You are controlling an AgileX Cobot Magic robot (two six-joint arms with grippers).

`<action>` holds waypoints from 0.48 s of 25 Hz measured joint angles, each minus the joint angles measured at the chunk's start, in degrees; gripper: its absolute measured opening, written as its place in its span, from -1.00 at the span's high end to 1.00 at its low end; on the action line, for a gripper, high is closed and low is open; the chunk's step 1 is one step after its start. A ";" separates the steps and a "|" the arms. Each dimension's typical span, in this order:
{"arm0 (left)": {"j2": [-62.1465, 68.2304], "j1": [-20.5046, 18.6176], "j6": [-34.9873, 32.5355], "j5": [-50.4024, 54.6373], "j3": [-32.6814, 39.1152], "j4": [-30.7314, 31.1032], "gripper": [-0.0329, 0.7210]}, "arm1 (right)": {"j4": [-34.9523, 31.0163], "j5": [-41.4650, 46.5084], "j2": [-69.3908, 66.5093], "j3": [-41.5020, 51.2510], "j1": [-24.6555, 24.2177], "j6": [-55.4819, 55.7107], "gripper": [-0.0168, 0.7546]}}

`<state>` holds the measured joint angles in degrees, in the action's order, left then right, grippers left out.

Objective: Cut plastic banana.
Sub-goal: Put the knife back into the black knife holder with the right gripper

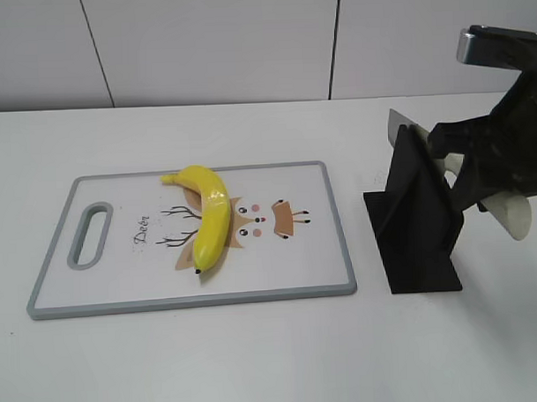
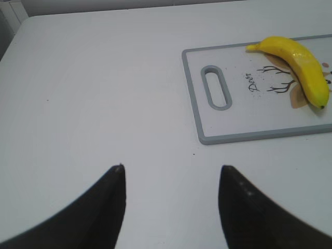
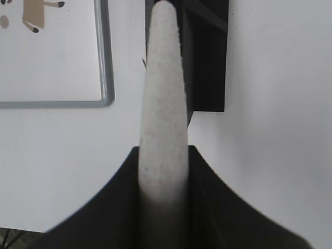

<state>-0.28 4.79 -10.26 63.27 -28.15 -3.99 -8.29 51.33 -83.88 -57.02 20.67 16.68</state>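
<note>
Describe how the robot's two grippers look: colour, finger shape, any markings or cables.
The left gripper has two matte black fingers tapering to rounded points, with no markings. The right gripper is also black, its fingers broad and flaring; the exterior view shows a silvery metal part above it. No cables show.

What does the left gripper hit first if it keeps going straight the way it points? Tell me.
Probably nothing but bare table. The left gripper is open and aims past the left of the cutting board; the plastic banana lies well off that line. Depth is unclear.
</note>
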 joint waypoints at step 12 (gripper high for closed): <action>0.00 0.00 0.00 0.00 0.00 0.00 -0.50 | -1.60 1.99 0.00 0.00 0.00 -3.02 -0.63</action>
<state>-0.28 4.79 -10.26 63.27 -28.15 -3.99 -9.89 53.32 -83.88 -57.02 20.67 13.66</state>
